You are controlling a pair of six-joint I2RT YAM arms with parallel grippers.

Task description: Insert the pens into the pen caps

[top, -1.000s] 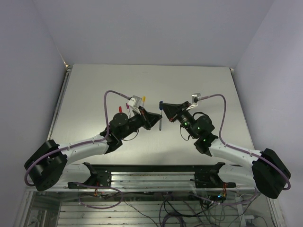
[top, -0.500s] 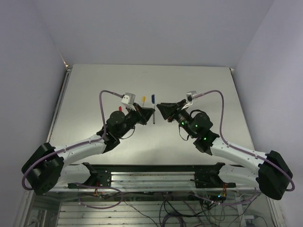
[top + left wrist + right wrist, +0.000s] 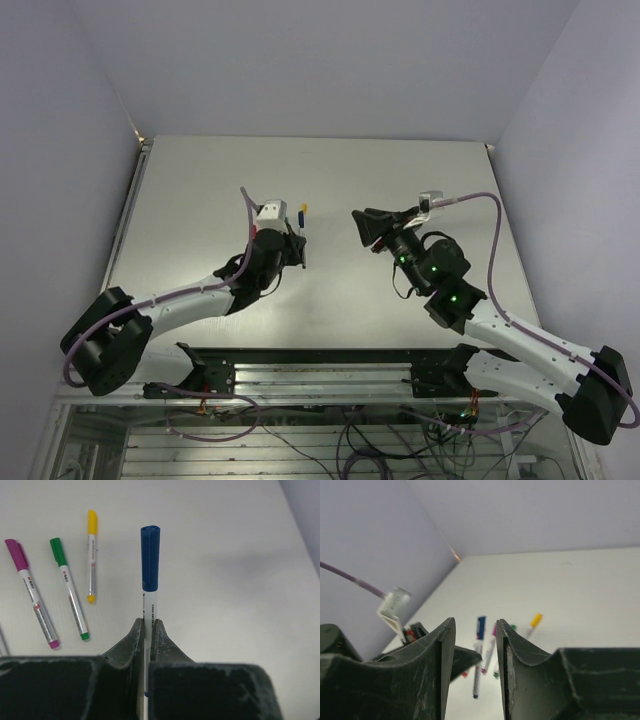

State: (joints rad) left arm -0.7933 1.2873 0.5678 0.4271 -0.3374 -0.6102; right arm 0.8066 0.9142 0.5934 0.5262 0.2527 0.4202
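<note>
blue pen [image 3: 149,605] along left fingers [image 3: 131,647], cap [image 3: 150,555] outward

You will find no lettering here that you can actually read. In the left wrist view, the magenta pen [image 3: 35,602], the green pen [image 3: 71,597] and the yellow pen [image 3: 91,565] each carry a small red mark and a line of tiny dark print along the silver barrel. The blue pen [image 3: 148,609] shows a strip of similar print just below its blue cap [image 3: 150,555]. All of it is too small to make out.
</note>
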